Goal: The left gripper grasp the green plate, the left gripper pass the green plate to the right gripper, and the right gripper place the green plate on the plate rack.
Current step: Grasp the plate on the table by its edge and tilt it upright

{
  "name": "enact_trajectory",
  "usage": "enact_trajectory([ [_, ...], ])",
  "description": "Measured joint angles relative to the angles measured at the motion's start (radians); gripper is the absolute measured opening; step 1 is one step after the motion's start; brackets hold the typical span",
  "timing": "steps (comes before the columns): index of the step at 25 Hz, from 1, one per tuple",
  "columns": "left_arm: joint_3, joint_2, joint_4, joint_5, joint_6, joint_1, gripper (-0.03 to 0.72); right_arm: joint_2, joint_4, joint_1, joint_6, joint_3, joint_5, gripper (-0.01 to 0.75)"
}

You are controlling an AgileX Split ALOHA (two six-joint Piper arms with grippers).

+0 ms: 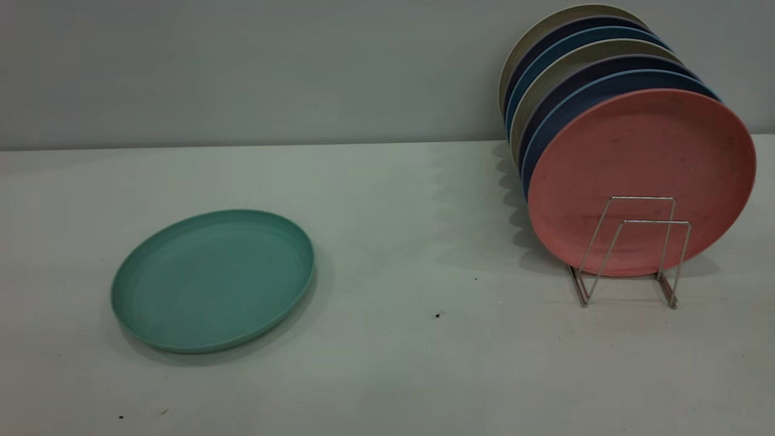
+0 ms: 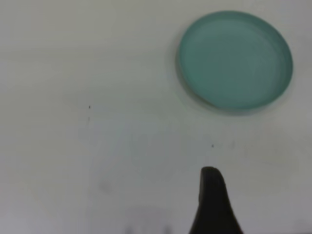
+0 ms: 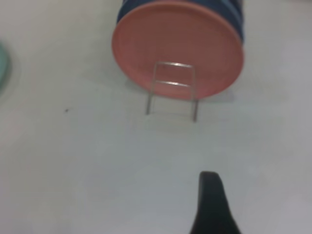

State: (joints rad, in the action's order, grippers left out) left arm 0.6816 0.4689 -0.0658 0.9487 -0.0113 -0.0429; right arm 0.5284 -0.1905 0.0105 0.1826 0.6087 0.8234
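The green plate lies flat on the white table at the left; it also shows in the left wrist view and as a sliver in the right wrist view. The plate rack stands at the right, its two front wire loops empty; it also shows in the right wrist view. Neither gripper is in the exterior view. The left gripper shows only a black tip, above bare table and well short of the green plate. The right gripper shows only a black tip, short of the rack.
A salmon-pink plate stands upright in the rack, with several blue, dark and beige plates stacked upright behind it. A grey wall runs along the table's back edge. Small dark specks dot the table.
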Motion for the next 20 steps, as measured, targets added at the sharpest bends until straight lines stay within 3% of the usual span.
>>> enact_trajectory([
  [3, 0.065, 0.160, 0.000, -0.044, 0.002, 0.000, 0.528, 0.149, -0.110, 0.000, 0.106, 0.019, -0.071, 0.533],
  [10, 0.147, 0.508, 0.000, -0.175, 0.017, 0.000, 0.528, 0.509, -0.637, 0.031, 0.613, 0.084, -0.166, 0.533],
  [14, 0.172, 0.685, 0.000, -0.228, 0.022, 0.000, 0.528, 0.700, -0.829, 0.209, 0.802, 0.161, -0.229, 0.533],
  [20, 0.180, 0.948, 0.000, -0.359, 0.024, 0.000, 0.528, 0.946, -0.848, 0.419, 0.771, 0.256, -0.297, 0.533],
])
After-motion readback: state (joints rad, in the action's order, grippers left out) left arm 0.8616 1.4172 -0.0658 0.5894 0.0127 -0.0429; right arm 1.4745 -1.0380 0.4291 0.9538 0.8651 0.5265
